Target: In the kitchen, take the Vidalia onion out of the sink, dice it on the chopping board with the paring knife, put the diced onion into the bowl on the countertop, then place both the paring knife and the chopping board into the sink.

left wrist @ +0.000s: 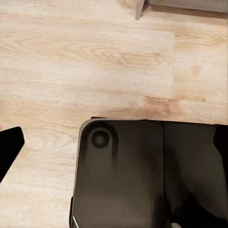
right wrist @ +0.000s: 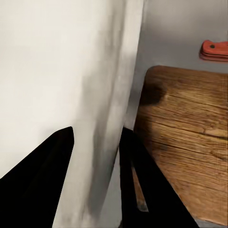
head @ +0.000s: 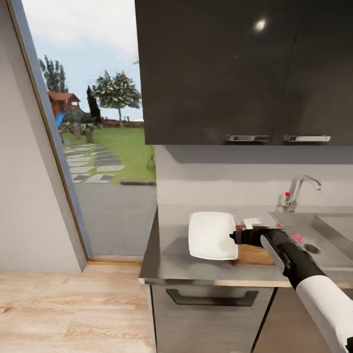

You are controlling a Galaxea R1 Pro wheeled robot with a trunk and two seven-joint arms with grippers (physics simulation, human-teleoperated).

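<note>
Head view: the right gripper [head: 234, 239] sits at the bowl [head: 211, 235] rim, board [head: 252, 255] beneath; right wrist view: fingers [right wrist: 47, 175] straddle that rim, closure unconfirmed, knife [right wrist: 214, 49] beyond; bowl judged rigid, slippery, best gripped at its edge.

right pincer [head: 234, 239] clamped, arm outstretched

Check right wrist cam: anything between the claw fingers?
Yes. The bowl rim sits between the right claw fingers in the right wrist view, with the chopping board just beside it.
</note>
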